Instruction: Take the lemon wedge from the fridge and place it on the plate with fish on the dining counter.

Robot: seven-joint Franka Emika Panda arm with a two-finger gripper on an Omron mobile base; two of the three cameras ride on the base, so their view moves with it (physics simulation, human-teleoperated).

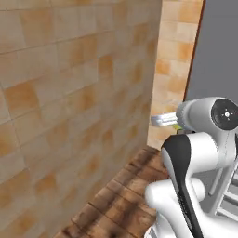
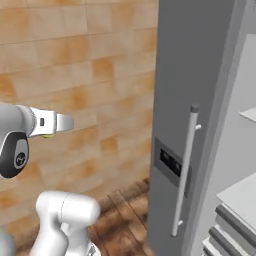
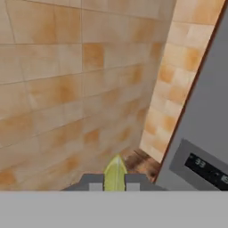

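My gripper (image 3: 113,183) is shut on the lemon wedge (image 3: 115,173), a small yellow-green sliver standing up between the two dark finger tips. From the left base camera the gripper (image 1: 160,121) juts left from the white wrist, and a bit of the lemon wedge (image 1: 176,126) shows under it. From the right base camera the gripper (image 2: 64,122) points right toward the fridge (image 2: 200,90), well short of it, with the lemon wedge (image 2: 47,135) at its underside. The plate with fish and the dining counter are out of view.
A tan tiled wall (image 1: 69,93) stands close ahead and to the left. The grey fridge door (image 3: 209,133) with its bar handle (image 2: 186,170) and dark display panel (image 2: 172,165) is to the right; white shelves (image 2: 240,195) show beyond it. Wooden floor (image 1: 121,195) lies below.
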